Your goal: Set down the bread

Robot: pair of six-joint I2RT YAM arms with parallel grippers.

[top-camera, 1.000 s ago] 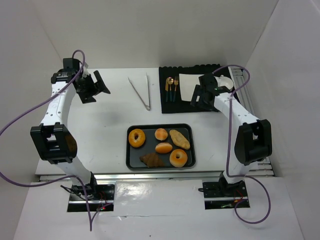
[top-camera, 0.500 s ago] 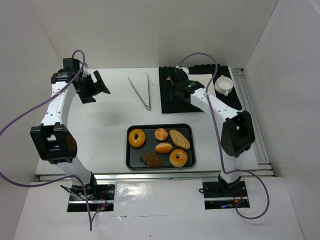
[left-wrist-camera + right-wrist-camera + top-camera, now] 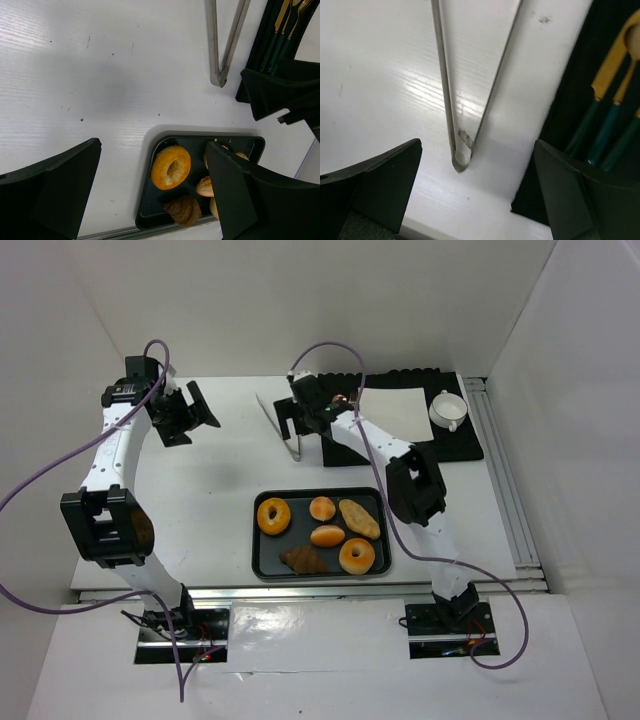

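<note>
Top external, left bagel [image 3: 274, 516] flat, hole up

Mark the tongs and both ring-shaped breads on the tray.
tongs [image 3: 460, 158], right wrist view, on the joined end.
left ring bread [image 3: 272, 529], top external view, on the ring's near side.
right ring bread [image 3: 357, 568], top external view, on the ring's near side.
</note>
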